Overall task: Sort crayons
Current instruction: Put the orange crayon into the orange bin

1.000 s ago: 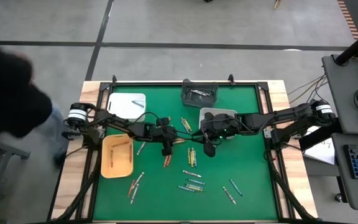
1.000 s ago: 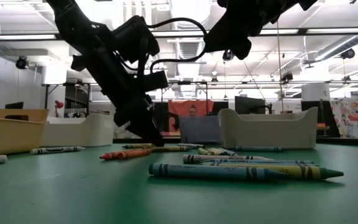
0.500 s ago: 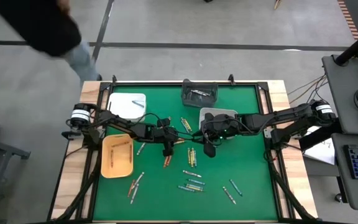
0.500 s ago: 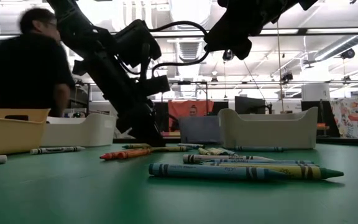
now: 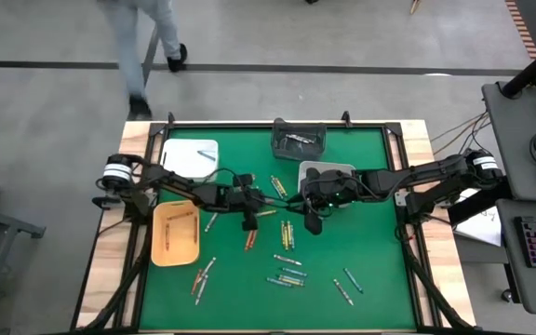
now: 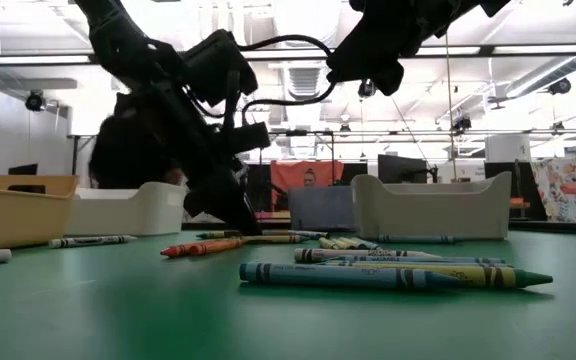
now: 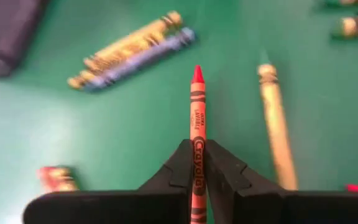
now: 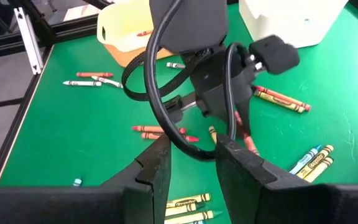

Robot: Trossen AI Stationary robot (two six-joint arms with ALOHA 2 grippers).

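Note:
Crayons lie scattered on the green table mat, several of them in the middle and near part. My left gripper stands low over the middle of the mat, shut on a red crayon. My right gripper hangs open higher up, just right of it, with nothing between its fingers. In the low view the left gripper reaches down close to the mat beside an orange-red crayon that lies flat. My left gripper pinches the red crayon's wrapped shaft between its two fingers. The crayon lies along the fingers, and its pointed end sticks out ahead of the fingertips. The fingers slant down from above. Whether the point rests on the mat I cannot tell.
A yellow-orange tray sits at the left, a white tray at the far left, a dark grey tray at the far middle and a white tray under the right arm. A person walks on the floor beyond the table.
My left gripper has shut on the red crayon, staying in about the same place. A person has walked past the table's far left corner.

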